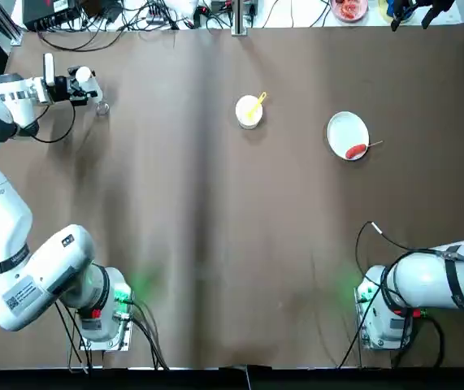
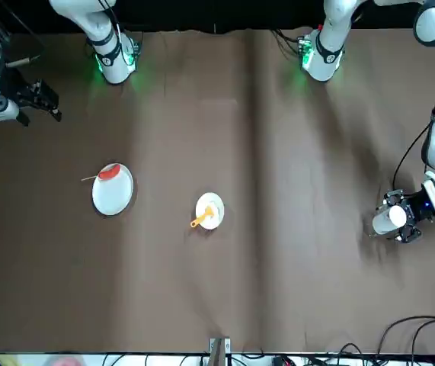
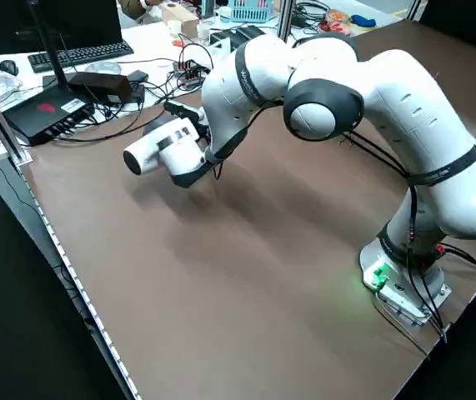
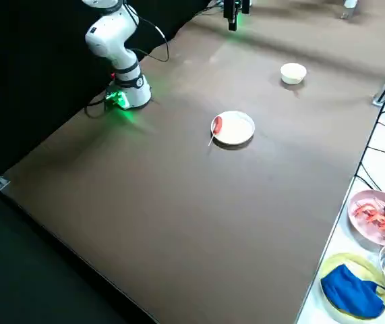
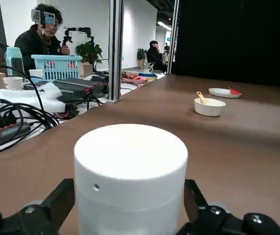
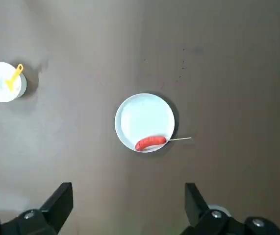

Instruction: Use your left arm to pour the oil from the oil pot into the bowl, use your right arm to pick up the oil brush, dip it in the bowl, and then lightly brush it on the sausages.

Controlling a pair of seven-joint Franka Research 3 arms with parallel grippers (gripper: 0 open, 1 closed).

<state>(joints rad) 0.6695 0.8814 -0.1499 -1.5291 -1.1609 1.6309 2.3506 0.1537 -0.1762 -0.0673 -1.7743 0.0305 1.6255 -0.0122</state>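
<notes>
1. The left hand [image 5: 130, 215] is at the far left part of the bench [image 1: 215, 244], well apart from the other task items. Its fingers [image 5: 56, 203] are open around the oil pot [image 5: 130, 176], one on each side of the white cylinder.
2. In the front view the oil pot [image 2: 388, 219] stands upright between the left hand's fingers, on the bench surface.
3. The bowl [image 1: 249, 111] stands near the middle of the far half of the bench. The oil brush [image 1: 256, 104] rests in it, with its handle tilted over the rim.
4. The plate [image 1: 347, 130] lies to the right of the bowl, well apart from it. The sausages [image 1: 356, 150] lie on the plate's near edge, with the skewer tip projecting past the rim.
5. The right hand [image 6: 127, 205] hangs high above the plate, released, with its fingers spread wide and empty.
</notes>
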